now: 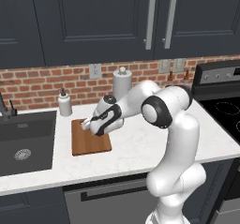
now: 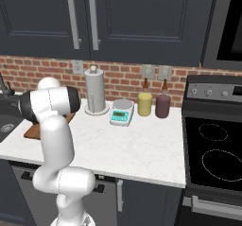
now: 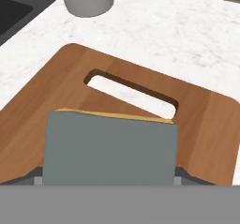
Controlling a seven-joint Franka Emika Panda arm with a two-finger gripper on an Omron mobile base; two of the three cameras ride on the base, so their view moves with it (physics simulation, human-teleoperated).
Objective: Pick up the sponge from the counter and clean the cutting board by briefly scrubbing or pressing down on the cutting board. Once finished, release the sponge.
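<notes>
One sponge (image 3: pixel 110 148) sits pinched in the jaws of the gripper (image 1: pixel 87 124), grey face toward the camera, yellow layer along its far edge. Straight ahead and under it lies the cutting board (image 3: pixel 56 82), slot handle just beyond the sponge, long axis running away from the jaws. Contact between sponge and board is unclear; next move is likely a press down. Sink (image 1: pixel 23 143) off the board's side looks empty.

A home kitchen: dark cabinets (image 1: pixel 93 17), brick backsplash (image 2: pixel 123 76), marble desk (image 1: pixel 140 143) with inset sink (image 1: pixel 23 141), black stove (image 2: pixel 212 149), paper-towel roll (image 2: pixel 95 91).
</notes>
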